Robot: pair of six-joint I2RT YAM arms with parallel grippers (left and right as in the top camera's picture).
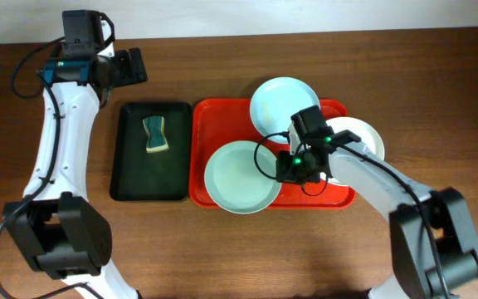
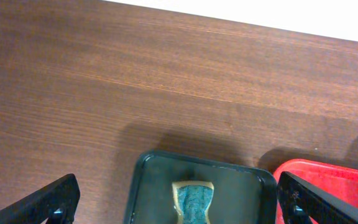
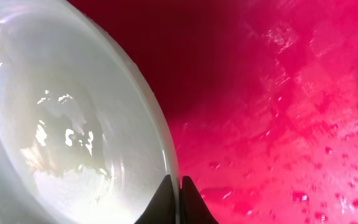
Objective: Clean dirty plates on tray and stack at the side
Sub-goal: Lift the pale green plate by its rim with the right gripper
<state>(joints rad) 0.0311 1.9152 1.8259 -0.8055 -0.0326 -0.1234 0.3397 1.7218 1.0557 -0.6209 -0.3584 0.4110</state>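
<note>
Right gripper (image 3: 179,184): jaws pinched together on the right rim of the front plate (image 1: 239,178), which lies in the near half of the red tray (image 1: 214,120). The thin edge runs in between the fingertips, so I judge it gripped.
Step in hand: raising that plate by its rim so it can be wiped, as I read it.
How to do it well: the hold is on the very lip, and the tray floor looks wet. I would lift slowly, tipping the plate up on its opposite edge rather than carrying it flat, and steer clear of both neighbours.
White plate (image 1: 363,133): over the red tray's right rim, partly under my right arm.
Sponge (image 1: 156,135): in the black tray (image 1: 131,166) just left of the red tray, untouched.
Back plate (image 1: 276,100): at the red tray's far edge, overhanging it slightly.
Left gripper (image 1: 135,66): jaws wide apart, holding nothing, beyond the black tray's far end.
Count: plates three (two mint, one white), all on the red tray, none stacked; trays two; sponge one.
Smears: cannot make any out from overhead.
</note>
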